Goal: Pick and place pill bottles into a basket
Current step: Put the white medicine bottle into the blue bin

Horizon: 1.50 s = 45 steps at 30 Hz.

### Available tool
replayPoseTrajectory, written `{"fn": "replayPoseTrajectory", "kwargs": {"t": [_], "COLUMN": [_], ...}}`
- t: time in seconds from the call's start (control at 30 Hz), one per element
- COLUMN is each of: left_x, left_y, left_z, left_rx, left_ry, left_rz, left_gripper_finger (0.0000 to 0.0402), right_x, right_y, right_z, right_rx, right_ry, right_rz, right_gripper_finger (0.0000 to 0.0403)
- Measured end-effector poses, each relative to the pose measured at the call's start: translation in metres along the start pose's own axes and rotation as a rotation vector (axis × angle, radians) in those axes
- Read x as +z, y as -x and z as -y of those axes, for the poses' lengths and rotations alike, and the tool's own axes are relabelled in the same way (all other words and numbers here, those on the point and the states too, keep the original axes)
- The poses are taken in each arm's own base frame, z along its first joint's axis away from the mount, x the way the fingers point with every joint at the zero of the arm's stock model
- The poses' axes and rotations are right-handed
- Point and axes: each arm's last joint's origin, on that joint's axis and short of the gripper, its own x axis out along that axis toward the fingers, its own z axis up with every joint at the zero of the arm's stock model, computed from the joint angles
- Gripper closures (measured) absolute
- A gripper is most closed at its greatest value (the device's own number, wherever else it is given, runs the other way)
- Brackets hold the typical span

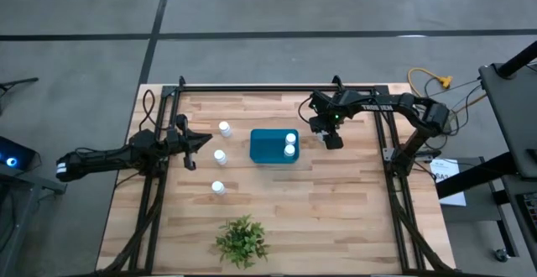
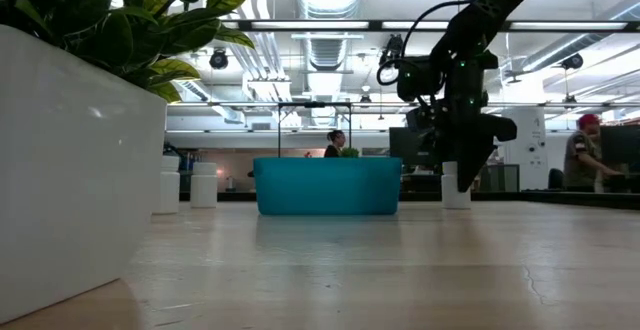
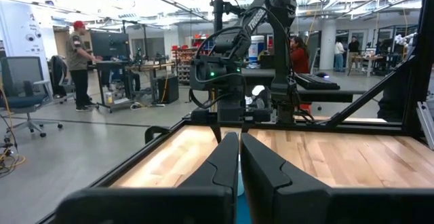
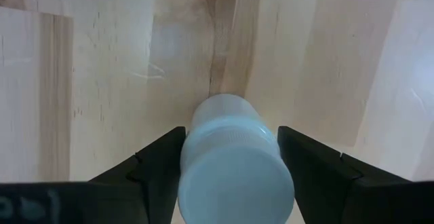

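Both arms are dark, nearly black, built from slim tubular links joined by chunkier blocky joints. The right arm (image 1: 382,105) carries white lettering along its forearm link, and a small green light glows on its wrist housing, just behind the jaws. Black cables loop loosely beside that wrist. The right gripper (image 4: 230,176) ends in two flat, wedge-shaped matte black fingers (image 4: 152,166) with stepped inner edges. The left gripper (image 3: 239,163) has the same dark, tapering fingers, smooth and slightly glossy, with curved contours running back from the tips.
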Motion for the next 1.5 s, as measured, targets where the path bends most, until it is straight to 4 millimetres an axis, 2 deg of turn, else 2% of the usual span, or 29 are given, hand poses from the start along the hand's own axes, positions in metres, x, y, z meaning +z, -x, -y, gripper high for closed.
{"fn": "replayPoseTrajectory", "kwargs": {"t": [0.23,0.47,0.77,1.27,1.5], "left_x": [0.000,0.000,0.000,0.000,0.000], "left_y": [0.000,0.000,0.000,0.000,0.000], "left_z": [0.000,0.000,0.000,0.000,0.000], "left_rx": [-0.001,0.000,0.000,0.000,0.000], "left_ry": [0.000,0.000,0.000,0.000,0.000], "left_rz": [0.000,0.000,0.000,0.000,0.000], "left_gripper_finger": [0.0402,0.0402,0.0402,0.0402,0.0402], "right_x": [0.000,0.000,-0.001,-0.007,0.005], "right_y": [0.000,0.000,0.004,0.054,0.086], "right_z": [0.000,0.000,-0.001,-0.013,-0.011], "right_rx": [0.001,0.003,-0.009,-0.078,-0.088], "right_ry": [-0.008,-0.008,-0.005,-0.021,-0.048], "right_rz": [0.000,-0.004,-0.003,0.086,0.108], "right_gripper_finger": [0.0186,0.0236,0.0234,0.0236,0.0237]}}
